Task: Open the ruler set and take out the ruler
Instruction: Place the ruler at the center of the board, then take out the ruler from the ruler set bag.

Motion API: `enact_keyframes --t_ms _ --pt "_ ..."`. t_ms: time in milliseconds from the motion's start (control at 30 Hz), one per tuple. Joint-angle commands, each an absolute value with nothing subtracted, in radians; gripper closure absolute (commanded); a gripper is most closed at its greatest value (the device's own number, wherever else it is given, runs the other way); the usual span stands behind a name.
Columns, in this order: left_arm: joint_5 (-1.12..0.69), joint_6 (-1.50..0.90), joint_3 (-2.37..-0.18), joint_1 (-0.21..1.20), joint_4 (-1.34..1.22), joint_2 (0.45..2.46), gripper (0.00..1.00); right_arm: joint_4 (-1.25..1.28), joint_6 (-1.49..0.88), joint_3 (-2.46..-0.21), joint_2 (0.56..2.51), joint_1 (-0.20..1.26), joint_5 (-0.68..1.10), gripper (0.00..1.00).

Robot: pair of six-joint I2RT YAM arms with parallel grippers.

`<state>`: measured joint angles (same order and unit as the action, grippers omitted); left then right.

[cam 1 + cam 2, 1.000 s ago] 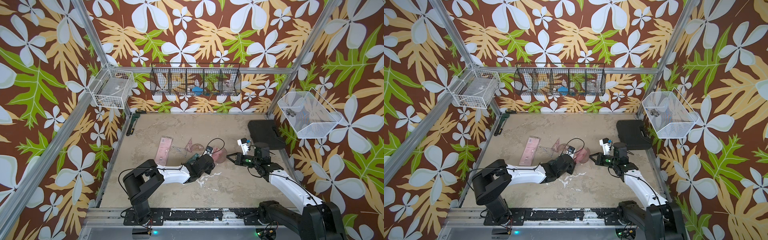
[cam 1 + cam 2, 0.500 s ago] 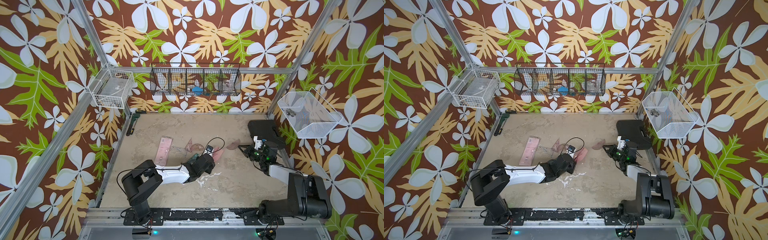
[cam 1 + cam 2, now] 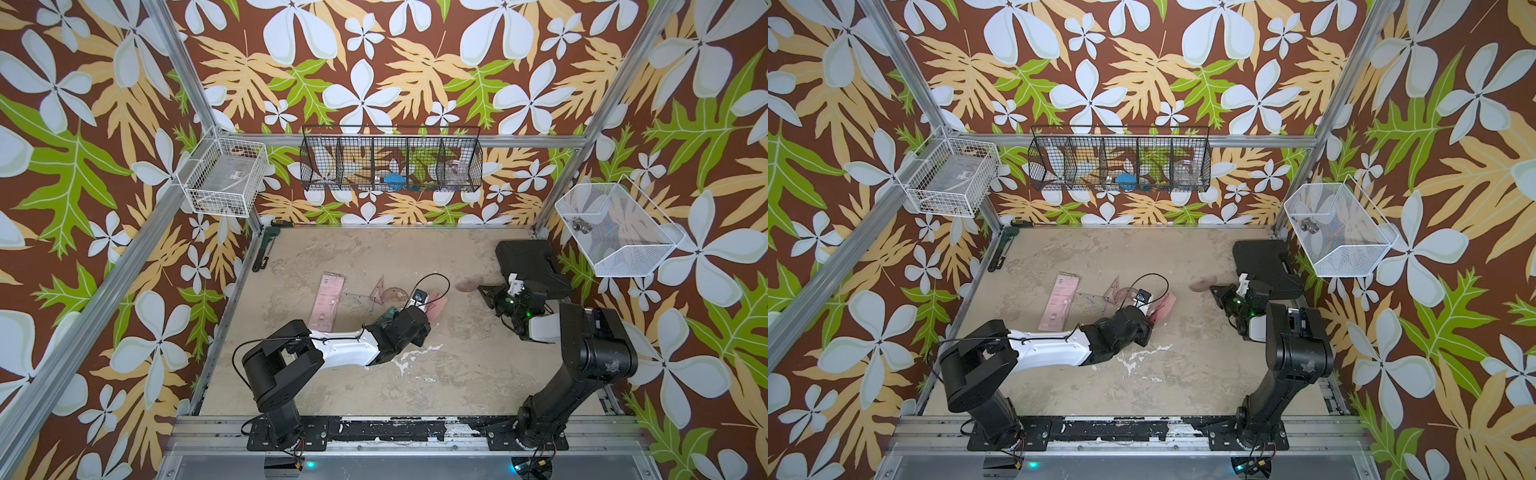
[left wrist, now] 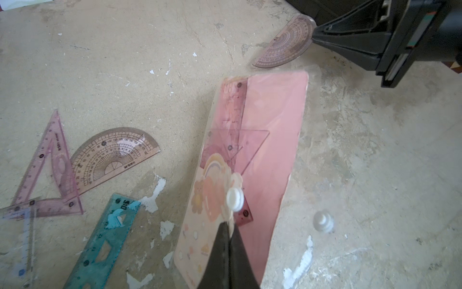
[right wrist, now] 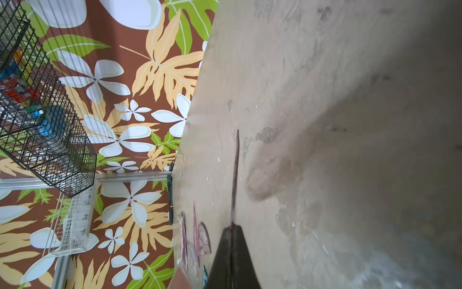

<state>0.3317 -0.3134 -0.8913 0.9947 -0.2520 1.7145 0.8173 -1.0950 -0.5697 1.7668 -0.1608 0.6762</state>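
The left tool (image 4: 228,225) is pinched tight on the snap flap of the pink ruler set pouch (image 4: 270,150) near the middle of the table (image 4: 375,175). The pink ruler (image 4: 236,107) is inside the pouch. The right tool (image 5: 232,228) is clamped on a pink protractor (image 5: 235,175), held over the table beside the black case (image 3: 528,262).

Black case (image 3: 530,259) at far right, black wire basket (image 3: 390,162) at the back, white basket (image 3: 224,178) left, mesh bin (image 3: 615,237) right.
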Motion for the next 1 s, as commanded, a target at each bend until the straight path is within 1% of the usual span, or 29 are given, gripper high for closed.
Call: enact_keyframes --t_ms 0,100,200,367,533,633,700,800,900,967 --pt "0.322 -0.307 -0.902 0.993 -0.267 1.707 1.0 0.819 -1.098 -0.586 1.789 -0.16 0.65 1.0" --pt "0.319 -0.307 -0.905 0.993 -0.265 1.709 1.0 0.762 -1.078 -0.603 1.792 -0.16 0.641 0.89" --pt "0.318 -0.305 -0.905 0.995 -0.265 1.709 1.0 0.713 -1.053 -0.616 1.779 -0.16 0.632 0.8" --pt "0.323 -0.304 -0.906 0.994 -0.265 1.712 1.0 0.625 -1.011 -0.642 1.743 -0.16 0.605 0.75" --pt "0.318 -0.309 -0.907 0.994 -0.271 1.718 1.0 0.593 -0.992 -0.639 1.666 -0.158 0.622 0.73" --pt "0.319 -0.306 -0.912 0.994 -0.273 1.722 1.0 0.681 -0.991 -0.588 1.564 -0.13 0.711 0.74" --pt "0.325 -0.299 -0.919 0.994 -0.273 1.727 1.0 0.639 -0.902 -0.57 1.45 -0.066 0.735 0.75" --pt "0.321 -0.288 -0.922 0.993 -0.273 1.735 1.0 0.4 -0.715 -0.582 1.288 0.086 0.635 0.75" --pt "0.321 -0.284 -0.91 0.993 -0.284 1.732 1.0 0.348 -0.693 -0.539 1.22 0.2 0.616 0.77" --pt "0.321 -0.285 -0.905 0.993 -0.288 1.732 1.0 0.386 -0.712 -0.495 1.208 0.239 0.642 0.79"
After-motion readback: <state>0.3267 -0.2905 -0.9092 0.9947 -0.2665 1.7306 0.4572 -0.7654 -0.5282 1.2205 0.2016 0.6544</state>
